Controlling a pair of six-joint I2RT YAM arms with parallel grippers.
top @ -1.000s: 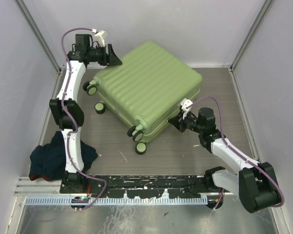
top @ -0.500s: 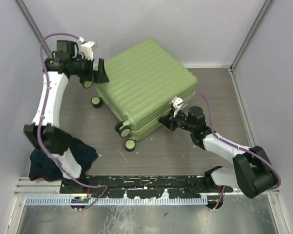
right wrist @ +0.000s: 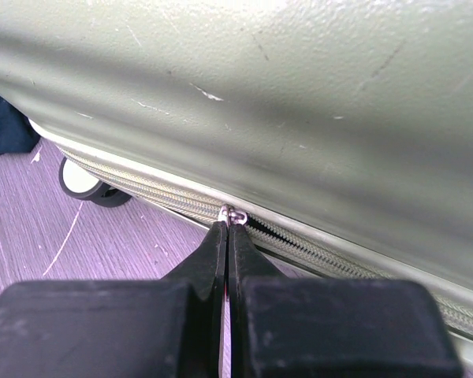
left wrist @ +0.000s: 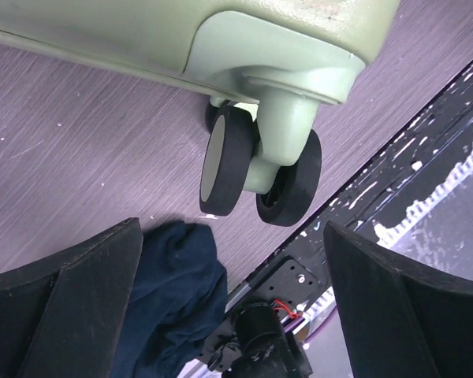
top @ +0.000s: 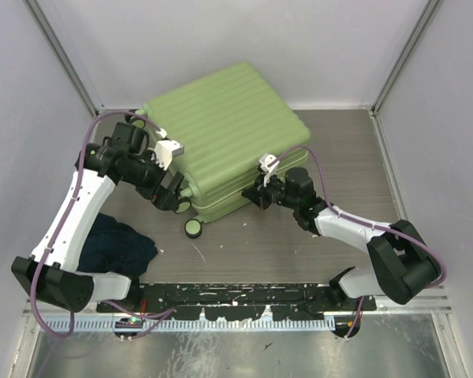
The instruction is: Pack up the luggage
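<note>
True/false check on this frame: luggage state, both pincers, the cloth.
1. The luggage lies open with its lining showing. False: the shell halves are together and no lining is visible.
2. The right pincer is shut on the zipper pull. True.
3. The left pincer is clamped on a wheel. False: its jaws are wide open and the wheel sits ahead of them, untouched.
4. A dark blue cloth lies on the table, outside the luggage. True.
</note>
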